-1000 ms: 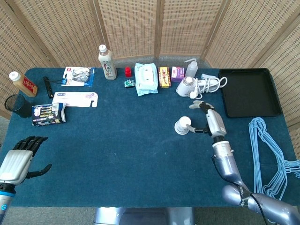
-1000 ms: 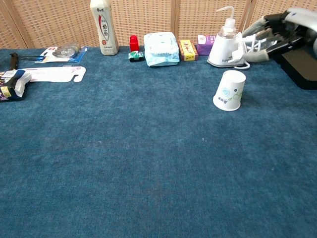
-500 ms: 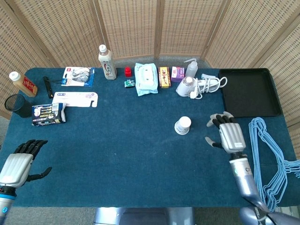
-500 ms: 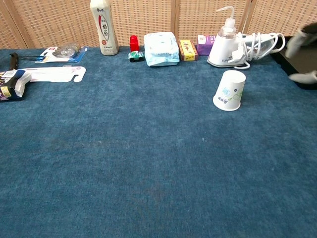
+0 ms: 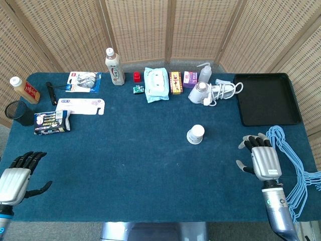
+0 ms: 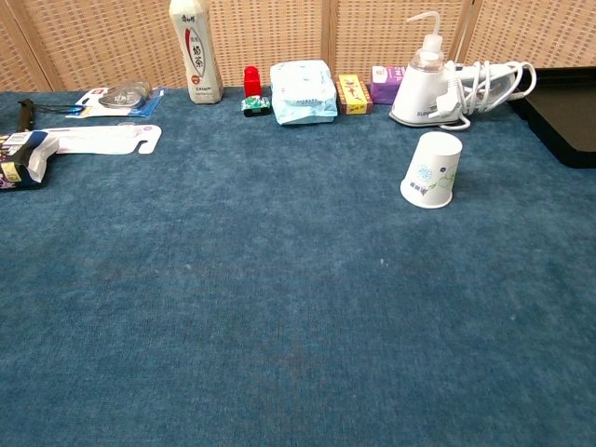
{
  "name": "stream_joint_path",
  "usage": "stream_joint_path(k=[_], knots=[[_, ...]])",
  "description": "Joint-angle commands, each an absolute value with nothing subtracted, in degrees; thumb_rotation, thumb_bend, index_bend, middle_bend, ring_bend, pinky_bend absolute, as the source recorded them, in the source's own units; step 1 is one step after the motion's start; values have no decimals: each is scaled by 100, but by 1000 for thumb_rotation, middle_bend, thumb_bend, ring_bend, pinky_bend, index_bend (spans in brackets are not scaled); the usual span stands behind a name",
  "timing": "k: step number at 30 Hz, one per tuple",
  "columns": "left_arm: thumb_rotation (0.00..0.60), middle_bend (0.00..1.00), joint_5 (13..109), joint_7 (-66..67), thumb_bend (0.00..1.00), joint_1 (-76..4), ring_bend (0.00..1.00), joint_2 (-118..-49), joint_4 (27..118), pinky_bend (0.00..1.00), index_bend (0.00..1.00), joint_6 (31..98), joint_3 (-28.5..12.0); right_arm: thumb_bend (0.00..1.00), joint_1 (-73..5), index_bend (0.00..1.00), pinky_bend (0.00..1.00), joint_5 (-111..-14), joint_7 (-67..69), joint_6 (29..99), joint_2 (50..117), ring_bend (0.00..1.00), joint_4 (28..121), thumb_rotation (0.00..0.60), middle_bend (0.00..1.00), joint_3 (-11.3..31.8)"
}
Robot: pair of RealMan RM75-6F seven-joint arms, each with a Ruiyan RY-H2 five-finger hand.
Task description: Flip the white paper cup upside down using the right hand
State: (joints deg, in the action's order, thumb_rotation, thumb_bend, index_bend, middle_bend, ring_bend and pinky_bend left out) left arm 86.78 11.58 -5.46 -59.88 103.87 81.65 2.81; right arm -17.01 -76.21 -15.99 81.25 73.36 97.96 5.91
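my fingers spread, holding nothing | right hand pulled back to tabletop's near right edge, off white paper cup | cup unmoved, mouth-down | left hand open

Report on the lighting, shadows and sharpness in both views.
Head view: soft, even light, no glare; the cup and right hand are sharp with hardly any shadow. Chest view: equally even, the cup crisp with only a faint shadow at its base; no hand shows in it.
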Motion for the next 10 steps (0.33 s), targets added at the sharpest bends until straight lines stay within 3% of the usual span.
stream_joint_path(k=[1, 10], knots=[[332, 181, 8696, 1160, 248, -546, 120, -5959, 10421, 162, 119, 8173, 270, 260, -1643, 440, 147, -7650, -1546, 8156, 7299, 266, 9829, 565, 313, 582], [328, 181, 8614, 1230, 249, -544, 120, -5903, 10497, 163, 118, 8104, 255, 261, -1558, 441, 147, -7646, -1476, 8126, 7267, 263, 9820, 567, 313, 612]])
